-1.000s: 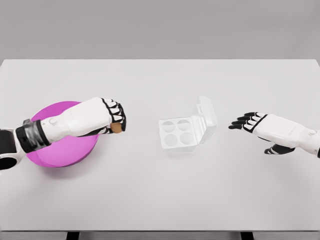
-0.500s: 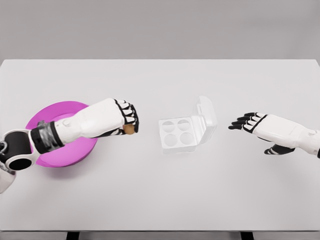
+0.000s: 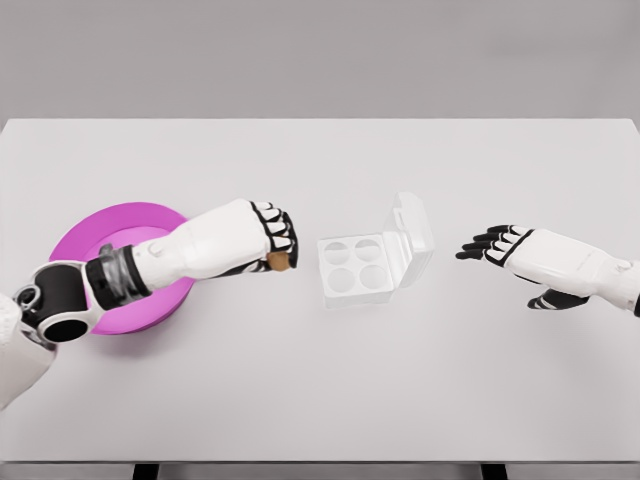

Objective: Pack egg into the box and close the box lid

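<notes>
Left hand carries a brown egg above the table, between the pink bowl and the open box.

The white table (image 3: 320,380) fills most of the head view. On its left part sits the pink bowl (image 3: 95,235), partly covered by the left arm that reaches across it. Near the middle stands the white box (image 3: 362,268), four round cups showing empty, its clear lid (image 3: 413,237) tilted up on the right side. The left hand (image 3: 268,238) is just left of the box but apart from it, fingers curled tight around the egg (image 3: 281,262), which peeks out below the knuckles. The right hand (image 3: 505,245) hovers to the right of the box, well clear of the lid, fingers stretched out and slightly spread, holding nothing.
</notes>
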Motion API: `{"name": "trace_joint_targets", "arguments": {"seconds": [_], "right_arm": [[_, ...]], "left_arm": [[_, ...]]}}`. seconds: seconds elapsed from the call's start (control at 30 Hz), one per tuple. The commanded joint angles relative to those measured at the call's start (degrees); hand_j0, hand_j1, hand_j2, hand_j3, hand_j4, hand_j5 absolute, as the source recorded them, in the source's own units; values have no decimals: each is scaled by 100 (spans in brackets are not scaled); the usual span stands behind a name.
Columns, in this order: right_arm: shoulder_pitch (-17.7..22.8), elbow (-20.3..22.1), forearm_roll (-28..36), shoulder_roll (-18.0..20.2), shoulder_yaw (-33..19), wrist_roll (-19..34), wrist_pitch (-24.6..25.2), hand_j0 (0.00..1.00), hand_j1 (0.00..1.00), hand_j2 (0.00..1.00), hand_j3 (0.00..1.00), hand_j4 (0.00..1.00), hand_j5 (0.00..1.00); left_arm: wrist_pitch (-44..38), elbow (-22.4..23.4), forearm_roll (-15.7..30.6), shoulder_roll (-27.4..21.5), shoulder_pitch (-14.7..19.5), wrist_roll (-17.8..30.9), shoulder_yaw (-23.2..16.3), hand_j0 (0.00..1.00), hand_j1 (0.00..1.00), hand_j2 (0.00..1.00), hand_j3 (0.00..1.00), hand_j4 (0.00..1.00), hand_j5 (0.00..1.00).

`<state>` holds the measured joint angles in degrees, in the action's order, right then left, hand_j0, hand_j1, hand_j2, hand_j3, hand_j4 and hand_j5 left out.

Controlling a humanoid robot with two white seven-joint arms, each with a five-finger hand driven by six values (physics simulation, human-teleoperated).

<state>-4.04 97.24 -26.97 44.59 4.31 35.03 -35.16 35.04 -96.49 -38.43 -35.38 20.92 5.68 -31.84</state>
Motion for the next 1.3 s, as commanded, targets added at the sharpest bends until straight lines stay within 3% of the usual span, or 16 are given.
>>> {"name": "trace_joint_targets", "arguments": {"seconds": [0.0,0.73,1.27], "right_arm": [[0,6,34,6,0,-3,16,100,100,100,100,100,100],[0,15,34,15,0,-3,16,100,100,100,100,100,100],[18,50,34,15,0,-3,16,100,100,100,100,100,100]], "left_arm": [[-4,-1,-15,67,0,-5,2,40,40,40,40,40,40],[-4,104,-525,726,-18,-5,-42,40,40,40,40,40,40],[-4,464,-1035,1253,-9,4,-42,41,41,41,41,41,41]]}}
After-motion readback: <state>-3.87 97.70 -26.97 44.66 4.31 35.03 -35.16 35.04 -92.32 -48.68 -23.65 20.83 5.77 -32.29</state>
